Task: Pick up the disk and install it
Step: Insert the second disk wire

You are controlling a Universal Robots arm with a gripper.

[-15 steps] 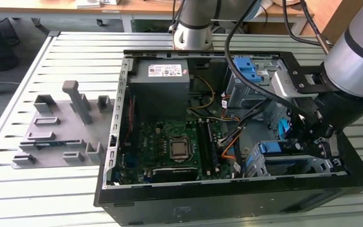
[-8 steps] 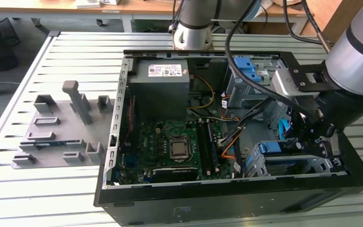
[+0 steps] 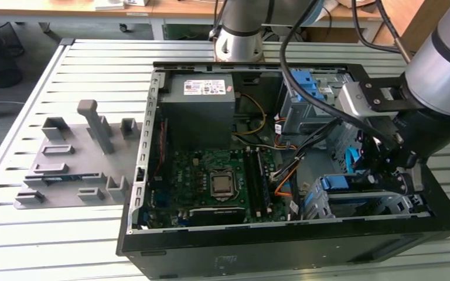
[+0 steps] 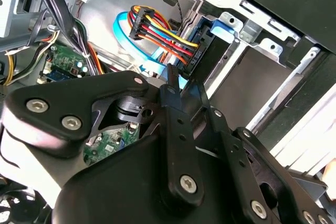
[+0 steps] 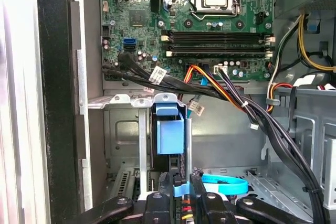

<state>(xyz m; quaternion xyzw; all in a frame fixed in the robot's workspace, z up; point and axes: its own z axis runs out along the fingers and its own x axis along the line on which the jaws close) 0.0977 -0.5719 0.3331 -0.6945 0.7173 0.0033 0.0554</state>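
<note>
The disk (image 5: 169,135), blue carrier showing, stands on edge in the drive cage (image 5: 121,129) at the case's front corner; the gripper (image 5: 181,195) sits right over its cabled end (fingers drawn near together, though whether they clamp anything I cannot tell); installing looks nearly done; a careful, straight seating push or release seems called for.

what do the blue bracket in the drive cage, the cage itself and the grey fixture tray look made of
The blue bracket looks like moulded plastic: even matte colour, soft rounded edges. The drive cage seems to be bare sheet metal, dull silver with punched slots and folded tabs. The grey fixture tray is probably plastic, perhaps printed: uniform matte grey, blocky shapes.
</note>
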